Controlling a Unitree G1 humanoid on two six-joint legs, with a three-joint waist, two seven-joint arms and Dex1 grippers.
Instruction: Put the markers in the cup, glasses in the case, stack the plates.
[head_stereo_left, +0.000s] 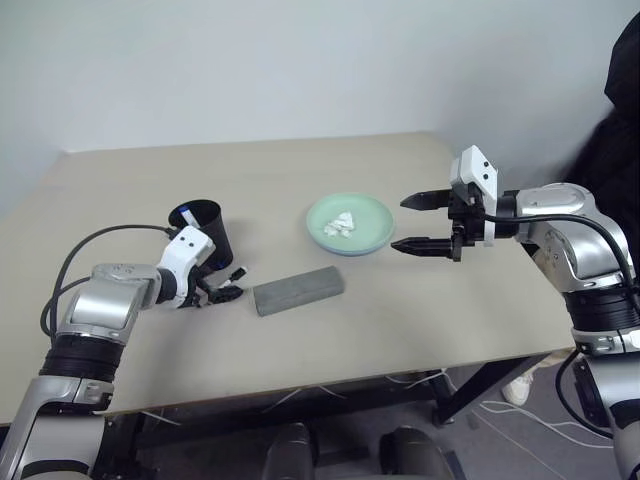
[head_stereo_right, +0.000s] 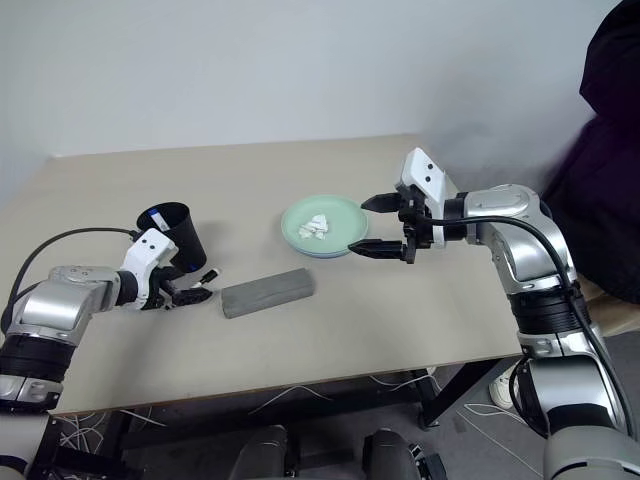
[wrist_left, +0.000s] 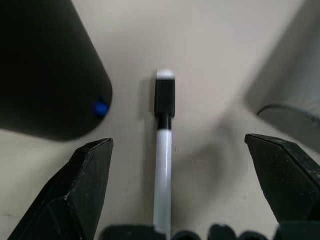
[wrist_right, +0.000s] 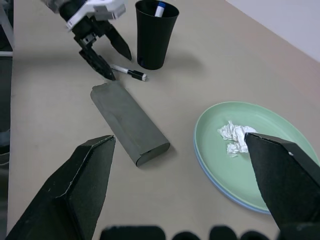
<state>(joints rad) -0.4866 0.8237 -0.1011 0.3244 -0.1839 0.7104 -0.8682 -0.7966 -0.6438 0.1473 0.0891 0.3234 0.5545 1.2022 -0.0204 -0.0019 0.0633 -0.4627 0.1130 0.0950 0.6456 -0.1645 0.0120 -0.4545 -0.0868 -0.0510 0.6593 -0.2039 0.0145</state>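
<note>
Left pincer (head_stereo_left: 222, 293) hangs open, low over the table (head_stereo_left: 420, 310), its two fingers straddling the black-capped marker (wrist_right: 128, 73), not yet touching it. The marker lies flat between the cup (head_stereo_left: 205, 234) and the near end of the grey case (head_stereo_left: 299, 289). The blue-capped marker (wrist_right: 160, 9) already stands in the cup. Right pincer (head_stereo_left: 428, 223) is open and holds nothing, poised just beside the plates' right rim.

Plates: the green plate (head_stereo_left: 370, 222) sits on the blue plate (wrist_right: 220, 187), so they look stacked, with a crumpled tissue (head_stereo_left: 342, 224) on top. The case is closed; the glasses are not visible outside it and are presumably inside.

Risks, as judgement:
- The cup stands very near the left pincer's outer finger. A sideways drift on closing could nudge or tip it, spilling the blue marker.
- The marker is round and lies flat; an uneven closing could roll it toward the case or pinch it at the cap end, so it hangs tilted and catches on the cup's rim.
- The case end crowds the other finger, so it may get pushed.

Room: the gap between cup and case is narrow. The table is open behind the cup and in front of the case, and its front edge is well clear of everything. The right arm stands well apart.
</note>
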